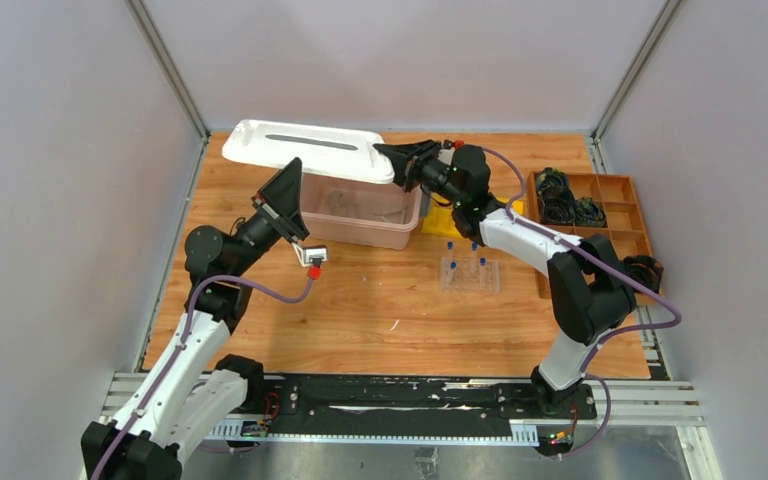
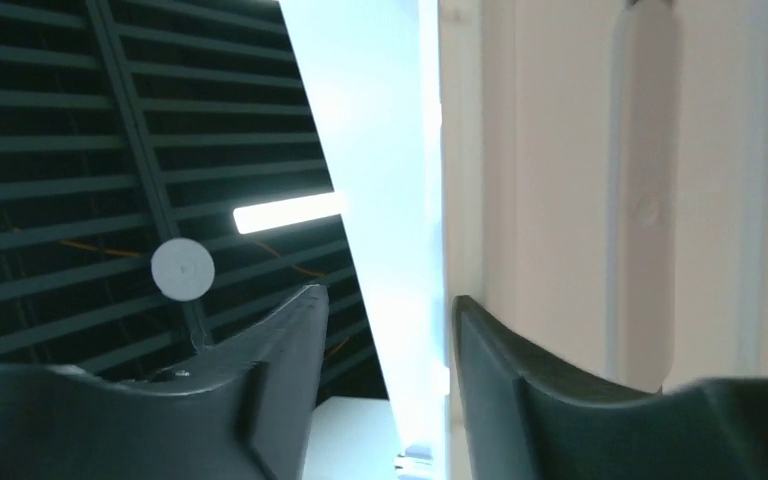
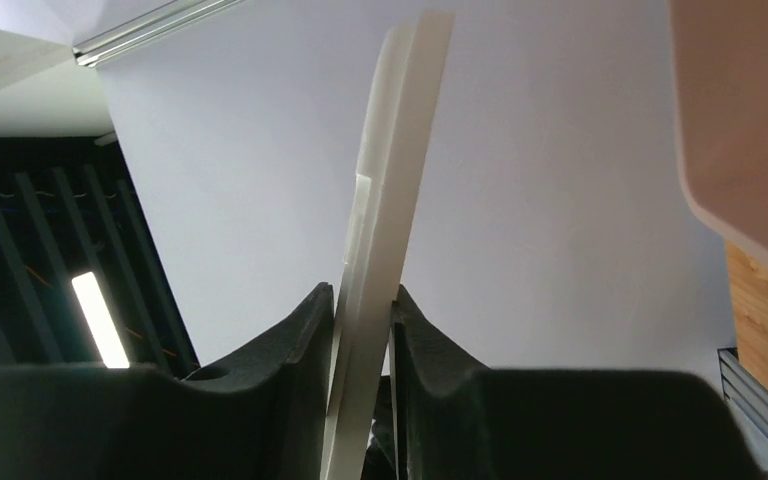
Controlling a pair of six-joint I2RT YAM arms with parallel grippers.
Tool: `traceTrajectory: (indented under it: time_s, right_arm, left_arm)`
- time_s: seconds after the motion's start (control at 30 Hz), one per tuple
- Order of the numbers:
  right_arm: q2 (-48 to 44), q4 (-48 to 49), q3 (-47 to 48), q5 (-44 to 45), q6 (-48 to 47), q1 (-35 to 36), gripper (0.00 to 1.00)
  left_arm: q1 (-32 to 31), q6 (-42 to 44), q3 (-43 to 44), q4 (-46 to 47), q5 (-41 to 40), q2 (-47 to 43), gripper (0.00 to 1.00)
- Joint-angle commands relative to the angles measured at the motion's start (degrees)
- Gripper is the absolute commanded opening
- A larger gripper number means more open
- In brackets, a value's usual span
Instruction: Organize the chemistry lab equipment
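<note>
White lid (image 1: pixel 305 150) — edge tight in right hand (image 3: pixel 363 305) — over clear bin (image 1: pixel 360 236).

We see the clear tube rack (image 1: pixel 469 276) upright on the wood, near the translucent bin's (image 1: pixel 370 232) right front corner, not touching it. Four small blue-capped tubes (image 1: pixel 453 264) stand upright in the rack (caps up, two rows of two). Inside the bin there's clear glassware (image 1: pixel 345 203), too blurred to identify.
</note>
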Motion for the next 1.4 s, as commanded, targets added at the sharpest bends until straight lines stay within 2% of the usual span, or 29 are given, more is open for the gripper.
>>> traceTrajectory:
  time_s: [0.0,0.13,0.37,0.53,0.63,0.73,0.8,0.9,1.0,1.07,1.17,1.37]
  right_arm:
    - [0.1,7.0,3.6,2.0,2.1,-0.4,0.23]
    - [0.3,7.3,5.4,3.2,2.8,-1.2,0.15]
    - [-1.6,3.8,6.7,4.2,-0.9,-5.7,0.10]
    - [-2.1,-2.5,11.6,1.5,-6.3,-10.8,0.08]
    - [-2.9,-5.6,13.0,0.5,-10.3,-13.7,0.08]
    - [-3.5,-6.3,12.3,-2.0,-13.1,-15.8,0.08]
    - [-4.0,-6.4,10.8,-4.1,-14.8,-16.7,0.08]
    - [-5.2,-5.2,6.8,-5.5,-16.0,-17.4,0.08]
    - [-6.0,-4.3,4.0,-6.3,-17.9,-17.6,0.08]
    - [-6.2,-4.5,2.8,-6.9,-19.5,-17.6,0.09]
    - [-6.6,-4.3,0.8,-7.1,-21.0,-17.6,0.08]
    - [-6.4,-1.4,-3.0,-7.3,-20.6,-16.6,0.08]
  left_arm:
    - [-0.4,5.8,-1.7,2.0,3.7,-1.3,0.65]
    - [-0.4,6.7,-3.7,2.0,5.4,-1.8,0.78]
    - [-0.4,7.5,-11.2,1.8,9.2,-4.1,0.98]
    - [-0.4,8.6,-13.4,-2.5,8.1,-5.5,1.00]
    - [-0.4,5.3,-13.7,-3.7,4.6,-5.8,1.00]
    - [-0.4,0.0,-9.7,-17.1,-2.9,-7.3,1.00]
    - [-0.4,-3.4,-5.7,-27.3,-11.2,-6.6,1.00]
    - [-0.4,-14.3,2.6,-41.5,-22.6,-3.8,1.00]
    - [-0.3,-32.8,15.3,-60.1,-26.5,1.1,1.00]
    - [1.0,-41.1,22.5,-71.8,-24.3,5.3,1.00]
    - [4.4,-53.2,28.8,-79.3,-17.6,9.1,1.00]
    - [10.2,-74.8,37.9,-82.3,-6.9,16.9,1.00]
